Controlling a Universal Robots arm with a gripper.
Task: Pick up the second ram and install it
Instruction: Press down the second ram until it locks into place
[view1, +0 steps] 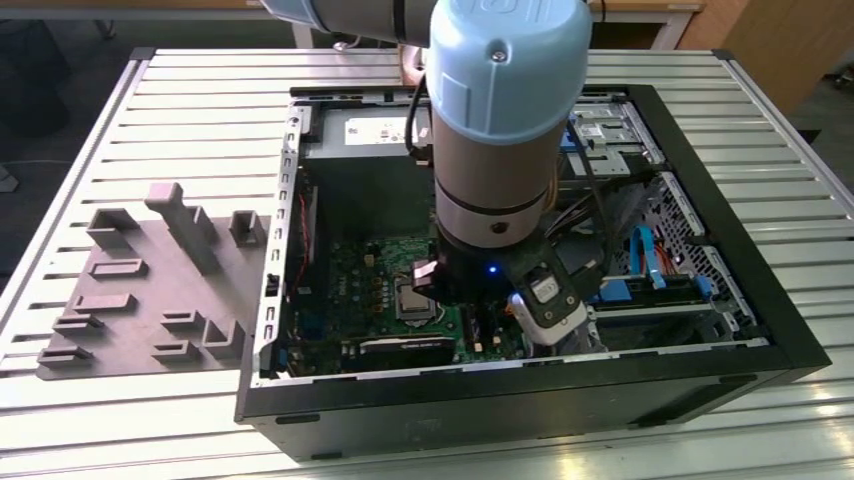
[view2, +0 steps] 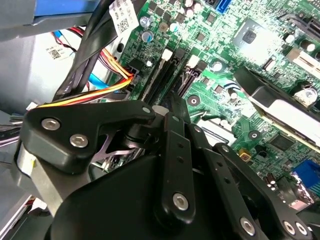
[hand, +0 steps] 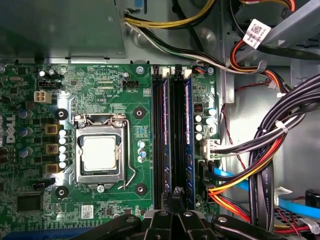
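Black computer case (view1: 747, 350) holds motherboard (hand: 100, 85); second ram (hand: 177, 145) seemingly slotted.

Open computer case (view1: 747, 330) on the slatted worktop (view1: 200, 80); holder tray (view1: 147, 290) on the worktop just beside the case, toward the exterior view's left, its upright blocks standing on it. Motherboard (hand: 105, 85) lies in the case floor, processor socket (hand: 100, 152) near its middle, memory slots (hand: 172, 140) alongside the socket, cable bundle (hand: 270, 150) beyond the slots on the side away from the socket. Arm reaches down into the case, hand (hand: 172, 200) directly over the end of the memory slots.
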